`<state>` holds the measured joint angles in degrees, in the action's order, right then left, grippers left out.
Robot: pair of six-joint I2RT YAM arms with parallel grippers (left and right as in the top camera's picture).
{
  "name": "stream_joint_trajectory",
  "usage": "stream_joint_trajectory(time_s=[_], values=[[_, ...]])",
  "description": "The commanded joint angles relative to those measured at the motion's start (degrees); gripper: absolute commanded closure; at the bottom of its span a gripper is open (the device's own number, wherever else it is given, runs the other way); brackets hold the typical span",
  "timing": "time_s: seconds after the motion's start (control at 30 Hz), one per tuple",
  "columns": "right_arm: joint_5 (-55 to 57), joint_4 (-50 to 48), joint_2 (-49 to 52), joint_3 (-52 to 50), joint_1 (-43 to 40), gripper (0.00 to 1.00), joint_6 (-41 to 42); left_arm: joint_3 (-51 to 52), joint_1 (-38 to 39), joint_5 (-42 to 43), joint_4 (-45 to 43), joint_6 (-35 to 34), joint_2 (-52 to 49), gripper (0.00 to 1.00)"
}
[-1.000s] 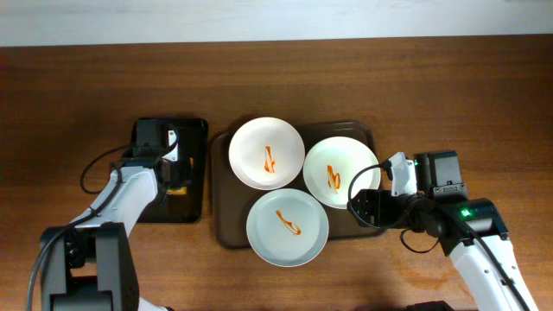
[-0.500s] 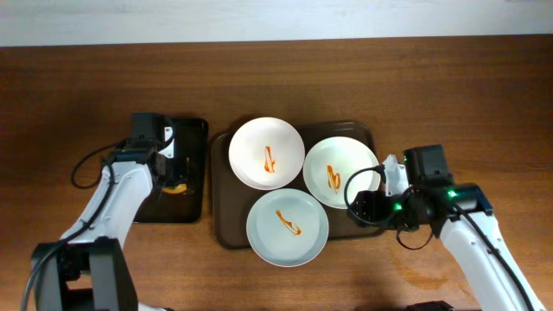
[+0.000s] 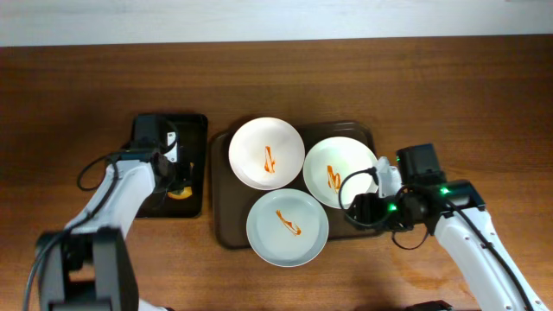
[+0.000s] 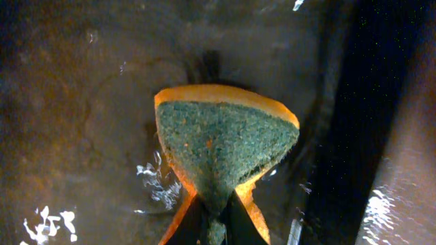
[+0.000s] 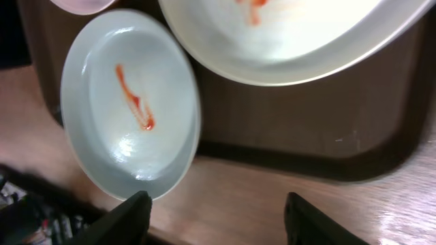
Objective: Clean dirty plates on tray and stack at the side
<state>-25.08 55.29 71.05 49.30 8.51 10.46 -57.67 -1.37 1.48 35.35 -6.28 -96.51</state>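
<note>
step: sponge pickup; no plate wiped yet
left tool [image 4: 216, 221]: pinching sponge [image 4: 221, 143] in black dish [image 3: 197, 136]
right tool [image 5: 219, 212]: spread, at tray [image 3: 226, 228] edge
plates [image 3: 266, 153]: three, sauce-streaked, on tray
next: bring sponge to a plate

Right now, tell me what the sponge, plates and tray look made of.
Sponge: orange foam with a green scouring face, rough and fibrous. Plates: glossy and whitish, probably ceramic or melamine, with soft highlights on them. Tray: dark brown, likely plastic, with a dull sheen and a moulded rim.
</note>
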Motion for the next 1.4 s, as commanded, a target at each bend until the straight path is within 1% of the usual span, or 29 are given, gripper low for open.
stream_joint_trajectory(time_s=[0.0,0.03,0.13,0.17,0.2,0.23,0.27,0.3,0.4,0.47,0.57,0.67,0.77,0.8,0.9,0.93,0.97,1.0,1.07,1.1,1.37], values=[[-1.2,-1.9,2.9,1.0,3.9,0.4,-0.2,-1.5,0.1,5.2,3.1,-0.6,7.5,1.0],[-1.3,-3.0,4.6,1.0,4.3,0.4,0.8,-1.5,0.1,5.2,3.8,-0.6,7.8,1.0],[-1.6,-6.7,11.4,1.0,5.8,0.48,2.1,-1.4,0.1,5.2,4.4,-0.6,7.8,1.0],[-1.5,-7.8,13.5,1.0,6.9,0.5,2.1,-1.4,0.1,5.2,4.3,-0.6,7.8,1.0],[-1.5,-9.8,16.0,1.0,8.5,0.55,2.1,-1.4,0.1,5.2,4.2,-0.6,7.8,1.0],[-1.2,-11.5,17.9,1.0,10.0,0.64,2.1,-1.4,0.1,5.2,4.2,-0.6,7.8,1.0],[-1.2,-12.4,19.2,1.0,10.6,0.67,2.4,-1.4,0.1,5.2,4.2,-0.6,7.8,1.0],[-0.3,-13.1,20.6,1.0,10.7,0.67,4.3,-1.4,0.1,5.2,4.2,-0.6,7.8,1.0],[0.4,-14.1,23.3,1.0,10.7,0.71,5.1,-1.4,0.1,5.2,4.2,-0.6,7.8,1.0],[0.4,-14.6,24.4,1.0,10.7,0.79,5.1,-1.4,0.1,5.2,4.2,-0.6,7.8,1.0],[0.4,-14.8,25.0,1.0,10.7,0.88,5.1,-1.4,0.1,5.2,4.2,-0.6,7.8,1.0],[0.4,-15.3,25.0,1.0,10.7,0.96,5.1,-1.4,0.1,5.2,4.2,-0.6,7.8,1.0],[0.4,-16.6,25.0,1.0,10.7,0.96,5.1,-1.4,0.1,4.7,3.3,-0.6,7.8,1.0],[0.4,-16.8,25.0,1.0,10.7,0.96,5.1,-1.4,0.1,3.5,1.7,-0.6,7.8,1.0],[0.4,-16.8,25.0,1.0,10.7,0.96,5.1,-1.4,0.1,-2.9,-6.4,-0.5,9.2,1.0],[0.4,-16.8,25.0,1.0,10.7,0.96,5.1,-1.4,0.1,-3.0,-10.9,-0.5,10.3,1.0],[0.4,-16.8,25.0,1.0,10.7,0.96,5.1,-1.4,0.1,-3.1,-13.6,-0.5,11.1,1.0],[0.4,-16.8,25.0,1.0,10.7,0.96,5.1,-1.4,0.1,-5.0,-16.6,-0.5,12.0,1.0],[0.5,-16.8,25.0,1.0,10.7,0.96,5.1,-1.4,0.1,-7.5,-20.5,0.7,13.4,1.0],[0.5,-16.8,25.0,1.0,10.7,0.96,5.1,-1.4,0.1,-7.5,-22.2,1.4,14.2,1.0],[0.4,-17.2,25.0,1.0,10.7,0.96,5.1,-1.4,0.1,-7.5,-22.7,1.4,14.6,1.0]])
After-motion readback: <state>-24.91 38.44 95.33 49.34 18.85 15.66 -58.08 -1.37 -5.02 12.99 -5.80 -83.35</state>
